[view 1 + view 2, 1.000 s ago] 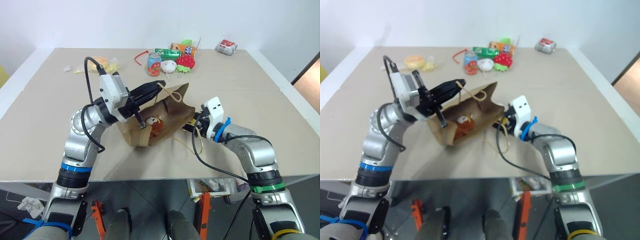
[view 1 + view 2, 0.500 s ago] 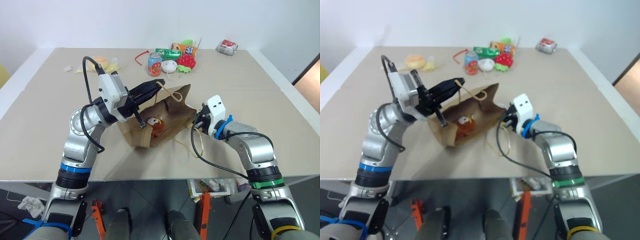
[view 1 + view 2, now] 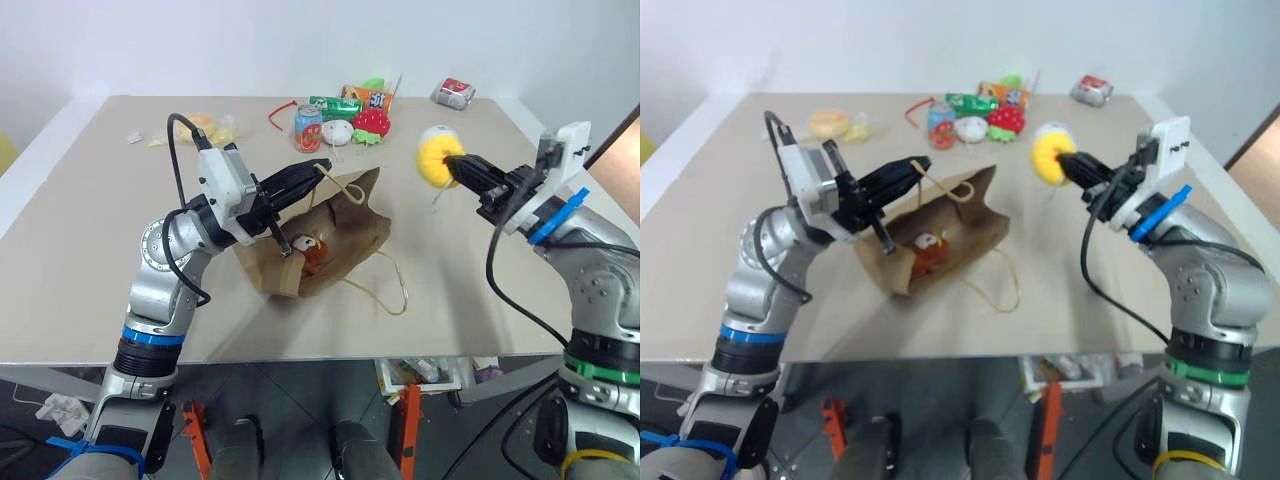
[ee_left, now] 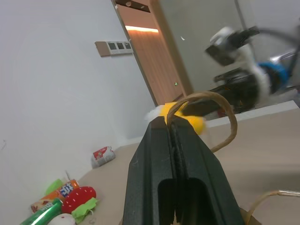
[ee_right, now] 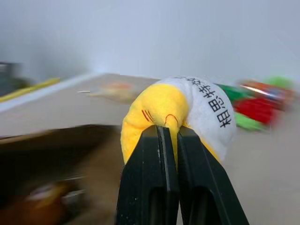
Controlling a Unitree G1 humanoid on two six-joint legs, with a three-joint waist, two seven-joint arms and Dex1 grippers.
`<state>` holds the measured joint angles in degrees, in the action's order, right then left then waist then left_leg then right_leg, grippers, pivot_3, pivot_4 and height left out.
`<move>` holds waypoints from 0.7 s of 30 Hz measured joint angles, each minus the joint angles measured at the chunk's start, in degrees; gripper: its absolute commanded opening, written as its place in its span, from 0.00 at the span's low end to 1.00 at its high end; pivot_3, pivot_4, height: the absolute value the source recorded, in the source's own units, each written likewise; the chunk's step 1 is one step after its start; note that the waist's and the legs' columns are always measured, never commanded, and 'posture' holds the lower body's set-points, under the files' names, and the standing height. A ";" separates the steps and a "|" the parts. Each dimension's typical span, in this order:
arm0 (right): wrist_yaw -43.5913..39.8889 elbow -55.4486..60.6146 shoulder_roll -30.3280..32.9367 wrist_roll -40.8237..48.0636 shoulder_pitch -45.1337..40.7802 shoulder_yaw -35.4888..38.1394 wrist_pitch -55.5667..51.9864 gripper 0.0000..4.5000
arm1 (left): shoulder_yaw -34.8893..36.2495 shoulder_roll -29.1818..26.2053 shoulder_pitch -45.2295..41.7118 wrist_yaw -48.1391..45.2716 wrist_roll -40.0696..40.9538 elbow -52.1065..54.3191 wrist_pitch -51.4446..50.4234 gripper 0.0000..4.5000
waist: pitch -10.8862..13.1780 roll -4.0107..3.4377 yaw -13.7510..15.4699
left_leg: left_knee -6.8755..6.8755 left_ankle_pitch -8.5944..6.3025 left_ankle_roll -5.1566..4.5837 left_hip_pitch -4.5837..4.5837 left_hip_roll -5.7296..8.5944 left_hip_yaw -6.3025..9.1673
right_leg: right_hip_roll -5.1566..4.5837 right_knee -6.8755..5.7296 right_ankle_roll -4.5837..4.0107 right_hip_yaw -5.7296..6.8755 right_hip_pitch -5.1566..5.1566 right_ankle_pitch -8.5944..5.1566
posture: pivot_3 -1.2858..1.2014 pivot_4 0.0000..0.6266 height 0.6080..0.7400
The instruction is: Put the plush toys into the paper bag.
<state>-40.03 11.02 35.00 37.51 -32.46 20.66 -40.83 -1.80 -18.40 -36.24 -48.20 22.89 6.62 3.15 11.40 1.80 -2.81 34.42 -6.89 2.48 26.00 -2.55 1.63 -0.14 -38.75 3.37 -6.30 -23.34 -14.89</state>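
Up from beside the paper bag [image 3: 320, 235] has gone the right gripper [image 3: 458, 168], and now it is high in the air to the right with the yellow ball plush [image 3: 437, 156] pinched between its closed fingers [image 5: 159, 154]. The left gripper [image 3: 318, 169] has not moved; its fingers [image 4: 173, 154] are pressed shut on the bag's far cord handle [image 4: 220, 105], holding the mouth up. The bag lies on its side in the middle of the surface [image 3: 90, 250], and the brown monkey [image 3: 310, 250] sits inside it. The other cord handle [image 3: 385, 290] trails loose toward the front edge. Near the far edge are a soda can [image 3: 308, 128], a small white plush [image 3: 338, 132], a strawberry plush [image 3: 372, 122] and snack packets [image 3: 455, 93]. Between the ball and the bag the air is open, and the right side of the surface is bare.
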 measured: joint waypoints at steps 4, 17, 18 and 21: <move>-7.52 9.87 3.47 7.60 7.22 0.94 -1.47 0.01 | 0.20 -0.14 -0.08 0.03 0.04 -0.04 0.31 0.00 | 0.00 0.00 0.16 | 0.12 0.00 0.00 0.03 0.05 -0.04 | -0.08 0.02 0.05 -0.01 0.03 0.03 | 0.52 0.24 1.00; -11.10 14.02 8.15 9.25 14.62 0.66 0.23 0.01 | -0.01 -0.11 -0.08 -0.18 0.05 -0.04 0.32 0.00 | 0.00 0.00 0.05 | 0.14 0.06 -0.04 0.00 0.01 -0.07 | -0.05 0.04 -0.15 -0.03 0.02 0.05 | 0.52 0.24 1.00; -11.11 14.37 8.15 9.19 15.05 -0.23 0.24 0.01 | -0.01 -0.11 -0.08 -0.19 0.05 -0.04 0.32 0.00 | 0.00 0.00 0.05 | 0.14 0.06 -0.04 0.00 0.02 -0.07 | -0.05 0.04 -0.15 -0.03 0.02 0.05 | 0.52 0.24 1.00; -11.12 16.56 8.05 7.76 16.66 -5.31 0.72 0.01 | -0.03 -0.10 -0.08 -0.27 0.05 -0.05 0.32 0.00 | 0.00 0.00 0.08 | 0.14 0.06 -0.04 0.01 0.02 -0.07 | -0.06 0.04 -0.12 -0.03 0.01 0.04 | 0.52 0.24 1.00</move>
<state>-51.16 27.58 43.05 45.26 -15.80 15.35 -40.11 -1.83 -18.50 -36.32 -48.47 22.94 6.57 3.47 11.40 1.79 -2.74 34.55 -6.83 2.45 26.02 -2.53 1.56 -0.19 -38.71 3.25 -6.33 -23.33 -14.85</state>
